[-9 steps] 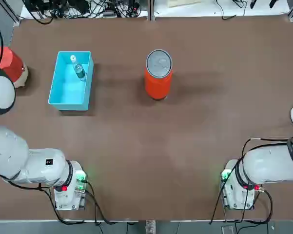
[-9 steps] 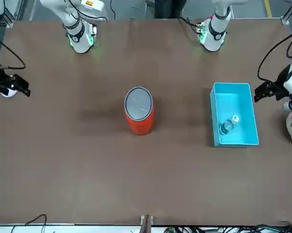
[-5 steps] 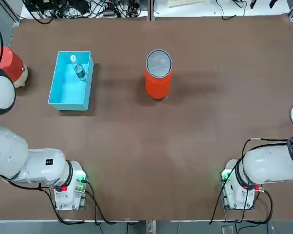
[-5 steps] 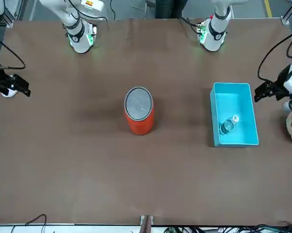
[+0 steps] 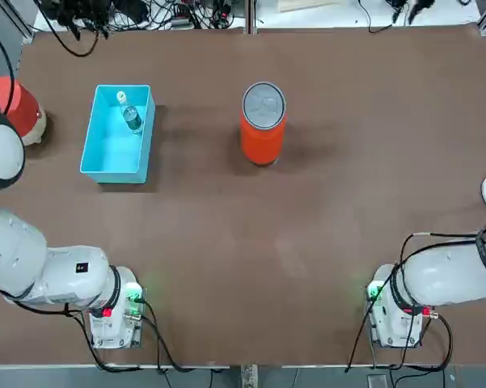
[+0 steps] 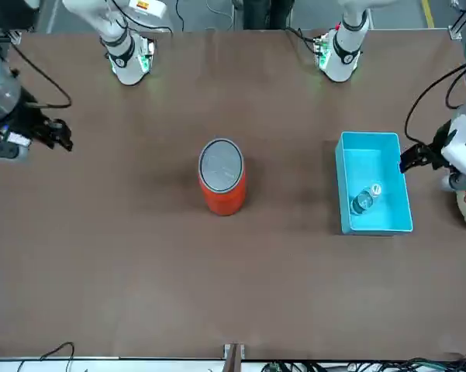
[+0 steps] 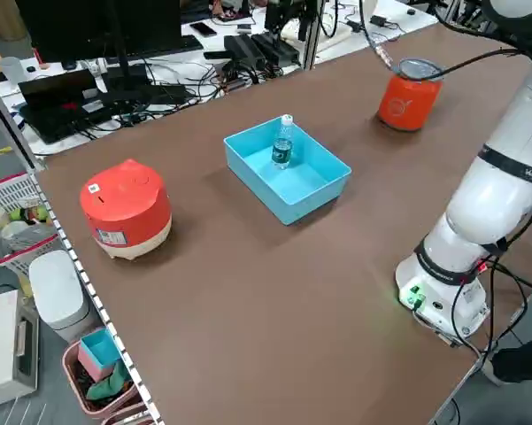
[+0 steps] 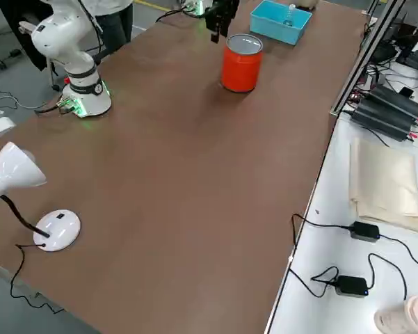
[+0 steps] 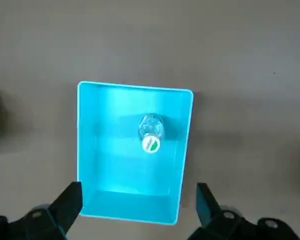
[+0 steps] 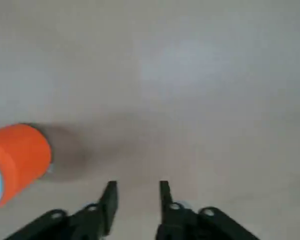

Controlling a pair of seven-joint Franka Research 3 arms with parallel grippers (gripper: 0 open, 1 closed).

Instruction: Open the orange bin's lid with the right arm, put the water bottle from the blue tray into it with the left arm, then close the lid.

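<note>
A: Seen from overhead, where does the water bottle (image 5: 130, 115) lie, and which way does it point?

B: It is inside the blue tray (image 5: 105, 155), in the half farther from the robot and against the wall that faces the orange bin (image 5: 262, 137). In the left side view it looks close to upright, white cap on top, leaning a little toward the tray's far end. The tray's long side runs away from the robot, turned slightly off square with the desk (image 5: 307, 226).

A: While the bottle is there, what about the bin?

B: It stands upright near the middle of the desk, well apart from the tray, with the lid (image 5: 264, 104) flat on top.

A: And the pincers?

B: The left pincer (image 9: 139, 207) hangs high above the tray, fingers spread wide with nothing between them. The right pincer (image 10: 137, 196) has a narrow gap between its fingers, holds nothing, and hangs above bare desk on the robot's right side, apart from the bin.

A: Anything else about?

B: A red dome-shaped pot (image 7: 126, 207) with a pale base sits beyond the tray at the desk's left edge, and a white lamp (image 8: 26, 198) stands at the right edge.
</note>
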